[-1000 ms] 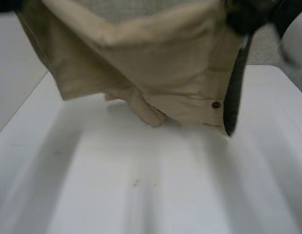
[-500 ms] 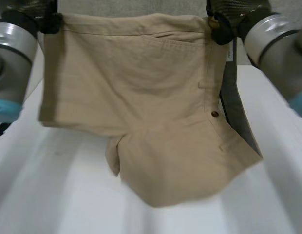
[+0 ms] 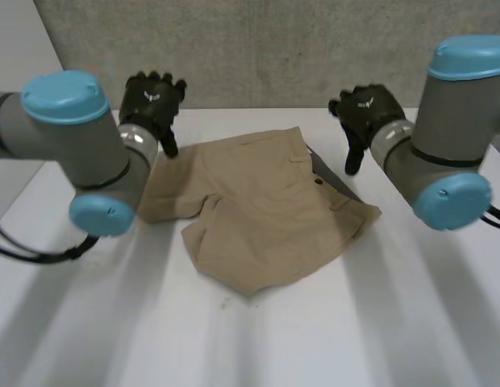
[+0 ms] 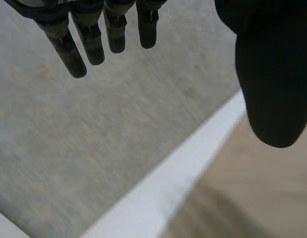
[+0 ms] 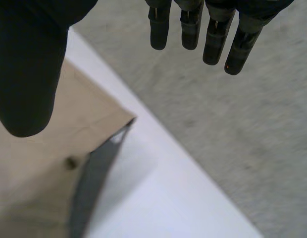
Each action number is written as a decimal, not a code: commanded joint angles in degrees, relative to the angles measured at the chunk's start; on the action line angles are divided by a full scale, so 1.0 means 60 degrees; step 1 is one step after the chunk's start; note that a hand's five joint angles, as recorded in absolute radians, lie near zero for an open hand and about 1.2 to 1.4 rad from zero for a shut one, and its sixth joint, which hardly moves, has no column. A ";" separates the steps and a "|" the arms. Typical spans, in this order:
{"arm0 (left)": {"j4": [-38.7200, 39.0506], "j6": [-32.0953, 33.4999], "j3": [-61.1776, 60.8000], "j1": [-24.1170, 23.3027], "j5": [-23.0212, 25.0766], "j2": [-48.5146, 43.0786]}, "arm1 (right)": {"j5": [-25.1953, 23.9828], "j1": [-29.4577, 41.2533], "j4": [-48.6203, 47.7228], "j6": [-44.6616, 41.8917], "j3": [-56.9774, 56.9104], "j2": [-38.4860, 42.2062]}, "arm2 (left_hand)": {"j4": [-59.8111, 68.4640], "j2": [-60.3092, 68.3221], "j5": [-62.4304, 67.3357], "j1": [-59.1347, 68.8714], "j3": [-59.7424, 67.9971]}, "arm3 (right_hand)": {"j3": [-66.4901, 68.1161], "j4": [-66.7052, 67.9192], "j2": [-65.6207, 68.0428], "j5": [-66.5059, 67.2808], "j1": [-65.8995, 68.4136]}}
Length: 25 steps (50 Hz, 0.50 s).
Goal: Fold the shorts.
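— Well, what has changed for us since half a second ago?
— Back then we held the shorts [image 3: 258,210] up in the air by one side edge, the left hand at a leg's hem and the right hand at a waistband corner. Now they lie on the tabletop [image 3: 355,322], and we have let go with both hands.
— How do they lie?
— Spread out but rumpled, between our two arms, with the waistband toward our right arm. One leg reaches toward our left arm and the other toward us. A dark button [image 3: 318,182] sits near the waistband on our right side, and a dark strip [image 3: 335,179] shows along that edge.
— And our left hand [image 3: 151,105]?
— It is up at the far left corner of the shorts. Its fingers [image 4: 89,39] are straight and spread away from the thumb, with nothing between them. Its wrist view shows the thumb over the cloth.
— Our right hand [image 3: 364,113]?
— Just beside the far right corner, apart from the cloth, its fingers [image 5: 213,34] likewise straight and empty.
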 commanded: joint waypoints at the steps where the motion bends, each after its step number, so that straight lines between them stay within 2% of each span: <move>1: -0.0027 -0.1134 -0.4254 -0.0734 -0.0004 0.2434 | -0.1816 -0.1086 0.0291 -0.0539 0.3184 -0.1528 | 0.1485 0.1476 0.1326 0.1575 0.1402 | -0.0384 -0.0597 -0.0452 -0.0677 -0.0287; 2: -0.0100 -0.1746 -0.4910 -0.1040 -0.0004 0.2741 | -0.2224 -0.1290 0.0218 -0.0815 0.3665 -0.1602 | 0.2322 0.2313 0.2163 0.2412 0.2239 | 0.0351 0.0138 0.0283 0.0059 0.0449; 4: -0.0188 -0.2174 -0.5281 -0.1232 0.0011 0.2947 | -0.2795 -0.1496 0.0101 -0.1298 0.4209 -0.1603 | 0.2636 0.2628 0.2478 0.2726 0.2554 | 0.1138 0.0925 0.1070 0.0845 0.1235; 6: -0.0451 -0.2950 -0.5794 -0.1525 0.0025 0.3226 | -0.3076 -0.1599 0.0027 -0.1666 0.4474 -0.1559 | 0.3923 0.3914 0.3764 0.4013 0.3840 | 0.1674 0.1461 0.1606 0.1381 0.1771; 9: -0.0744 -0.3959 -0.6219 -0.1861 0.0083 0.3358 | -0.3443 -0.1804 -0.0236 -0.2413 0.4827 -0.1340 | 0.4684 0.4675 0.4525 0.4774 0.4601 | 0.2179 0.1966 0.2111 0.1887 0.2277; 13: -0.0877 -0.4592 -0.6338 -0.2359 0.0084 0.3301 | -0.3619 -0.1907 -0.0807 -0.2941 0.4857 -0.0813 | 0.5383 0.5375 0.5225 0.5473 0.5301 | 0.4028 0.3815 0.3960 0.3735 0.4125; 17: -0.0877 -0.4667 -0.6251 -0.2799 0.0069 0.3228 | -0.3707 -0.1966 -0.1364 -0.3074 0.4754 -0.0446 | 0.5303 0.5294 0.5144 0.5393 0.5220 | 0.4701 0.4488 0.4633 0.4408 0.4798; 19: -0.0848 -0.4652 -0.6177 -0.2844 0.0011 0.3038 | -0.3780 -0.1981 -0.1555 -0.3103 0.4725 -0.0270 | 0.5079 0.5070 0.4920 0.5169 0.4996 | 0.5291 0.5078 0.5223 0.4998 0.5389; 25: -0.0775 -0.4608 -0.5403 -0.2932 -0.0062 0.1970 | -0.3927 -0.1966 -0.2141 -0.3132 0.4403 0.0287 | 0.3957 0.3949 0.3799 0.4048 0.3875 | 0.5153 0.4940 0.5085 0.4860 0.5251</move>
